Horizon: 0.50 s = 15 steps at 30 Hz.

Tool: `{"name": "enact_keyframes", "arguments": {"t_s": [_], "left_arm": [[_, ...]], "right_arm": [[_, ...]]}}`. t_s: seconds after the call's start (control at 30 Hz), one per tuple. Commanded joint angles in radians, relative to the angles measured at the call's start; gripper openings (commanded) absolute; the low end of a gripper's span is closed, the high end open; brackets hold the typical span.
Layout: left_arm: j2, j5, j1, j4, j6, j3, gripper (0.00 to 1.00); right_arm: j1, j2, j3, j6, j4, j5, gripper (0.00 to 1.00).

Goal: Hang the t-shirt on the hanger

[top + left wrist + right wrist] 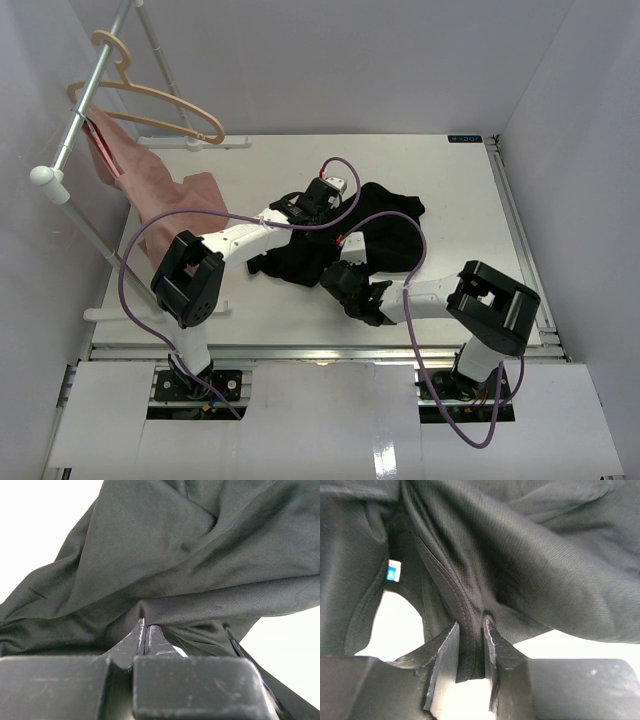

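Note:
The black t-shirt [388, 225] lies crumpled on the white table [460, 200] at the centre. My left gripper [322, 205] is over its middle and is shut on a fold of the black fabric [200, 555], fingertips [141, 628] pressed together. My right gripper [346, 266] is at the shirt's near edge, closing on a stitched hem or collar band [470, 630], close to a small blue-white label [394, 570]. The tan wooden hanger [150, 105] hangs empty by its hook on the grey rail [85, 100] at the far left, well away from both grippers.
A pink garment [150, 190] hangs from the rail below the hanger and drapes onto the table's left side. White walls close in the table at the back and on both sides. Purple cables loop over both arms.

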Motion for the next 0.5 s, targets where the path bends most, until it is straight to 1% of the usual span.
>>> {"name": "enact_keyframes", "arguments": {"t_s": [0.0,0.07,0.27,0.37,0.47], "left_arm": [[-0.061,0.009,0.008,0.003,-0.011,0.038,0.00],[-0.061,0.007,0.008,0.003,-0.011,0.036,0.00],[-0.067,0.003,0.009,0.003,-0.011,0.025,0.00],[-0.084,-0.002,0.011,0.006,-0.012,0.015,0.00],[-0.119,0.008,0.011,0.018,-0.017,-0.008,0.00]], "right_arm": [[0.003,-0.043,-0.009,-0.018,0.018,0.028,0.15],[0.003,-0.040,-0.008,-0.022,0.020,0.011,0.08],[0.003,-0.057,-0.013,-0.044,0.028,-0.036,0.08],[0.003,-0.109,-0.035,-0.056,0.028,-0.066,0.08],[0.001,-0.218,-0.070,-0.072,-0.009,-0.107,0.08]]}}
